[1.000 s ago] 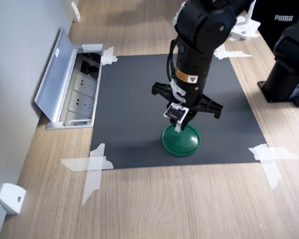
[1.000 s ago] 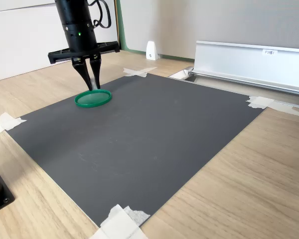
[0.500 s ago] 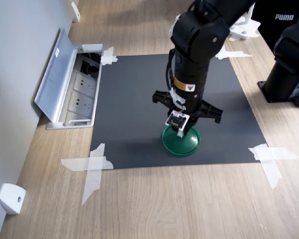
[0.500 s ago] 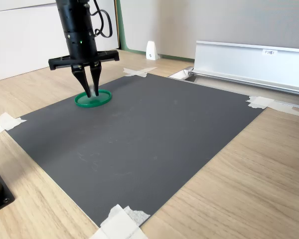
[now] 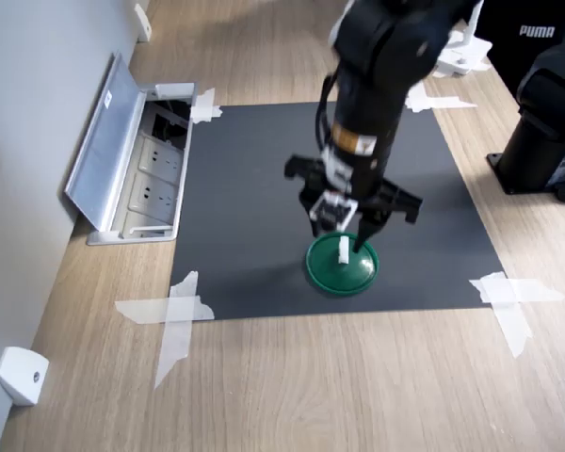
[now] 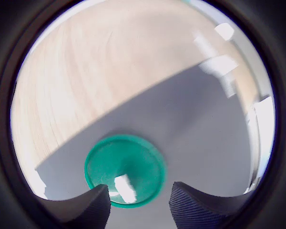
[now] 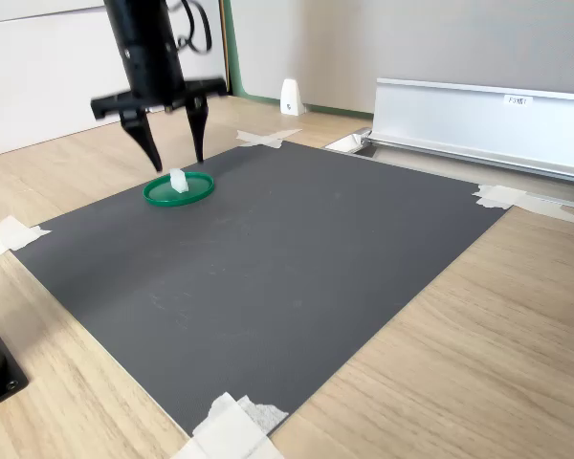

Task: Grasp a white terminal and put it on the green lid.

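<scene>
One terminal resting on the lid, gripper spread above it

At the first exterior view's left, an open metal socket box (image 5: 137,165) is sunk into the wooden tabletop (image 5: 311,377), its hinged cover tilted up toward the wall. Just beside it lies a dark mat (image 5: 254,198), held at the corners by white tape strips (image 5: 174,315). Toward the mat's near edge sits the green lid (image 5: 343,266), flat on the mat. The white terminal (image 5: 344,250) stands on the lid, apart from both fingers; in the wrist view it (image 6: 124,188) lies inside the lid's (image 6: 124,167) rim, off to one side of centre. The gripper (image 5: 344,243) hangs directly over the lid with its jaws spread wide and nothing between them. In the second exterior view the gripper (image 7: 172,151) is clear of the terminal (image 7: 178,180), its fingertips (image 7: 154,161) above the lid (image 7: 179,189).
</scene>
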Tool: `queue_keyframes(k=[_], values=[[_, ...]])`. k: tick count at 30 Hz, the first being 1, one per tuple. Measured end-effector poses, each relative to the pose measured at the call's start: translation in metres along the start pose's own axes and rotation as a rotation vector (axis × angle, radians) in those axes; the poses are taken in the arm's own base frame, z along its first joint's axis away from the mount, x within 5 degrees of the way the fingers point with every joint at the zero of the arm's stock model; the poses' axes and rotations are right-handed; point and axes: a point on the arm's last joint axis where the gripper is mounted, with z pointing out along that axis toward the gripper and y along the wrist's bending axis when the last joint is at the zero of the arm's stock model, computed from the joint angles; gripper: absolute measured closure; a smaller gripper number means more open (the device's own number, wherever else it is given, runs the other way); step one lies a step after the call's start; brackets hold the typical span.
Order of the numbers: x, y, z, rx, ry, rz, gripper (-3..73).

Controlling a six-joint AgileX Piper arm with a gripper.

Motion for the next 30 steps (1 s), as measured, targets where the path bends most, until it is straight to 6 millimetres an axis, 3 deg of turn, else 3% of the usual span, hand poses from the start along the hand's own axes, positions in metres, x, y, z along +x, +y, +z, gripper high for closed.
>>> queue_keyframes(k=[4, 9, 11, 17, 21, 26, 30], values=[[0.005, -0.005, -0.046, 0.102, -0.114, 0.082, 30.2], [0.027, -0.026, -0.093, 0.229, -0.234, 0.246, 59.6], [0.039, -0.032, -0.114, 0.292, -0.285, 0.302, 66.5], [0.072, -0.034, -0.174, 0.468, -0.498, 0.506, 70.0], [0.098, -0.017, -0.198, 0.533, -0.696, 0.708, 70.0], [0.137, 0.024, -0.201, 0.572, -0.879, 0.854, 70.0], [0.166, 0.054, -0.182, 0.607, -0.923, 0.889, 70.0]])
